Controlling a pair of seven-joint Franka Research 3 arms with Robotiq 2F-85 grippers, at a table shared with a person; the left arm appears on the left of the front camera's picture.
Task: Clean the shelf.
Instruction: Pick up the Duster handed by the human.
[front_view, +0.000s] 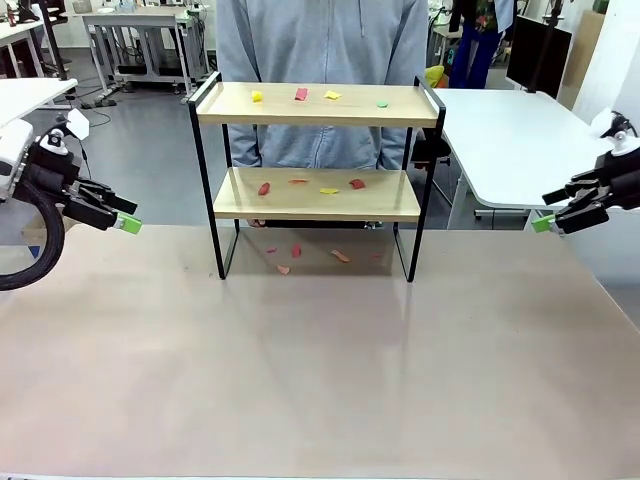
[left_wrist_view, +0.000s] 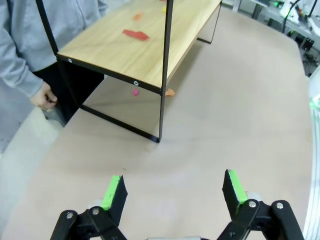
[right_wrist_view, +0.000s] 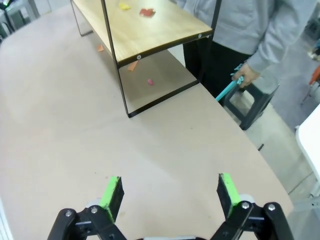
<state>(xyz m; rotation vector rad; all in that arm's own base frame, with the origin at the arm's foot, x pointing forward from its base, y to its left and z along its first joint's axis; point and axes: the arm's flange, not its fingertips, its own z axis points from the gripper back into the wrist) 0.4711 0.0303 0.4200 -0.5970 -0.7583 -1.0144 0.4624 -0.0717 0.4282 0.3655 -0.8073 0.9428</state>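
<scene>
Now the shelf: the shelf (front_view: 280, 106) stands upright at the middle of the table's far edge, all its legs on the table (front_view: 320, 380).
Top board: four scraps lie along it, among them a yellow scrap (front_view: 256, 96) near the left end and a green scrap (front_view: 381, 102) near the right end.
Lower board: four more lie here, with a red scrap (front_view: 264, 188) towards the left and a yellow one in the middle.
Under the shelf: several pink scraps (front_view: 341, 256) lie on the table between the legs.
Done: nothing, as far as can be judged; both boards carry litter and no scrap sits apart as if collected.
Left: every scrap on both boards, and likely those beneath.
Left gripper: the left gripper (front_view: 128, 224) hovers over the table's left edge, well apart from the shelf, fingers spread wide and holding nothing.
Right gripper: the right gripper (front_view: 542, 223) hovers over the right edge, equally far off, fingers spread wide and bare.
Person: the person (front_view: 320, 40) stands just behind the shelf at the far edge; one hand (right_wrist_view: 245, 75) hangs low beside the table corner holding a thin teal object (right_wrist_view: 227, 90), whose kind I cannot tell.
</scene>
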